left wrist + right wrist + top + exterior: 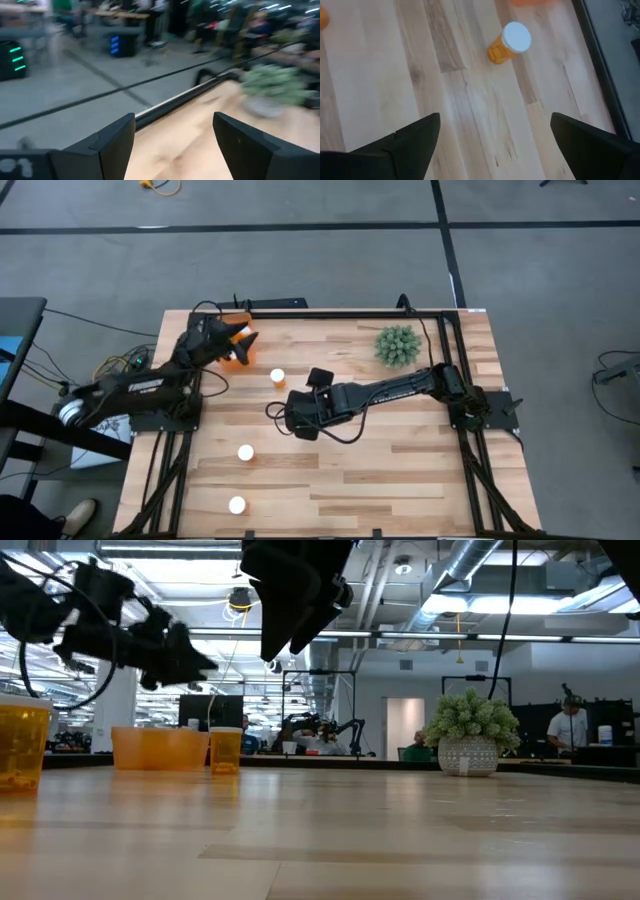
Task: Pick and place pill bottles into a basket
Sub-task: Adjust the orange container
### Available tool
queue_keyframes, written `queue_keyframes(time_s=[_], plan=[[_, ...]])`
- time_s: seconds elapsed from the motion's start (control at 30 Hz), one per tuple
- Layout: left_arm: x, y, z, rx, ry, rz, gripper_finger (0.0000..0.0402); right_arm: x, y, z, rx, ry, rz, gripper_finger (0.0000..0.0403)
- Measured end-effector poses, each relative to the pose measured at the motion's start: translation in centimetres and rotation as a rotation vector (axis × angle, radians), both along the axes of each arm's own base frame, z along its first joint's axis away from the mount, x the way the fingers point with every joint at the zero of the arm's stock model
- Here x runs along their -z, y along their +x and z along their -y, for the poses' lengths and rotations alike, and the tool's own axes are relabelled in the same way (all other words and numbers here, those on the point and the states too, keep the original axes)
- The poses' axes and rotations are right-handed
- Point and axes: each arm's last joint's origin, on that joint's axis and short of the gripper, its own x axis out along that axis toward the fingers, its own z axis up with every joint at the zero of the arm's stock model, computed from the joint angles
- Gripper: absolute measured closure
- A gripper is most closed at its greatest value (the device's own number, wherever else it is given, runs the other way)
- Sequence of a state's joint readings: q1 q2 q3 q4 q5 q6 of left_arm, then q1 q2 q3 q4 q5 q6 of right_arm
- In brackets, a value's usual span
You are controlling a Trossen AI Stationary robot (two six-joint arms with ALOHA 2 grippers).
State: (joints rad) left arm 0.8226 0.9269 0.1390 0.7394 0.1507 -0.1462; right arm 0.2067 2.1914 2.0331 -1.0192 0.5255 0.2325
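Note:
Three pill bottles with white caps stand upright on the wooden table: one (277, 377) right of the basket, two (245, 452) (237, 504) nearer the front. The orange basket (238, 352) sits at the far left, partly hidden under my left gripper (238, 338), which hovers over it, open and empty (172, 145). My right gripper (298, 418) hangs open and empty above mid-table. In its wrist view (495, 145) the bottle by the basket (509, 42) lies ahead of the fingers. The low view shows the basket (160, 748) and that bottle (226, 750) beside it.
A green spiky plant in a pot (397, 346) stands at the far right of the table. A black frame rail (330, 312) runs along the far edge. Bare wood lies at the centre and right front.

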Motion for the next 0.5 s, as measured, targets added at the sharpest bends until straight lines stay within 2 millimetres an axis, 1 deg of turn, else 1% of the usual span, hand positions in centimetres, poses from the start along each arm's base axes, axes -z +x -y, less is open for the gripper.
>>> queue_keyframes(time_s=[0.1, 0.2, 0.27, 0.37, 0.5], plan=[[-1.3, -0.4, 1.5, 0.107, 0.030, 0.043, 0.0144, 0.0, 0.0, 0.0, -0.004, -0.002, -0.003, 0.0031], [-2.3, -1.0, 3.2, 0.178, 0.055, 0.074, 0.0145, 0.1, -0.1, 0.0, -0.002, -0.009, -0.008, 0.0031], [-2.7, -1.5, 4.3, 0.210, 0.065, 0.085, 0.0147, 0.6, -0.2, 0.1, 0.004, -0.023, -0.017, 0.0031], [-2.9, -2.5, 5.7, 0.218, 0.073, 0.090, 0.0149, 1.9, -0.3, 0.2, 0.012, -0.030, -0.041, 0.0031], [-2.9, -3.7, 7.1, 0.197, 0.088, 0.099, 0.0150, 2.9, -0.1, 0.2, 0.008, -0.027, -0.021, 0.0031]])
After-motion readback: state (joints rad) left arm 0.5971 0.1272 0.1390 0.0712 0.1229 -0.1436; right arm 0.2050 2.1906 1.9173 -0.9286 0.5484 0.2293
